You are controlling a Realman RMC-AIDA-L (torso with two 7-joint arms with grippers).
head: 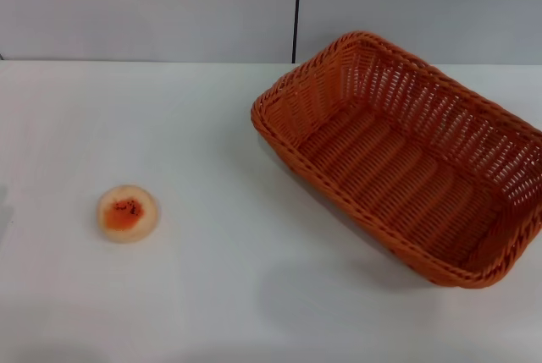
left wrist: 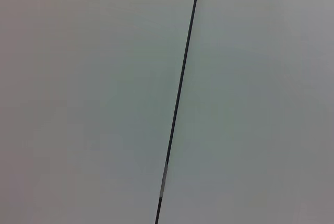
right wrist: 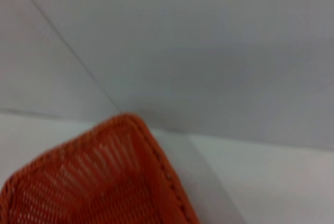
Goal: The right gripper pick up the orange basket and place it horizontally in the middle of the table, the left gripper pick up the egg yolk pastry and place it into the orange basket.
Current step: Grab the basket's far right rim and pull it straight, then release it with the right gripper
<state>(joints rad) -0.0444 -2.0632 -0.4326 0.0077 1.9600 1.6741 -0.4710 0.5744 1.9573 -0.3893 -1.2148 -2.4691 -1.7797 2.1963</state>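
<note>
White table (head: 212, 295) is lying bare around the skewed orange basket (head: 405, 160) and the egg yolk pastry (head: 127, 213), and since we are seeing neither claw, we cannot tell their grip or place anything relative to them.

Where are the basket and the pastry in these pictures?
basket (head: 398, 168), head view, on its woven floor
basket (right wrist: 104, 192), right wrist view, on its inner wall near a corner
pastry (head: 127, 213), head view, on its orange-red centre
</note>
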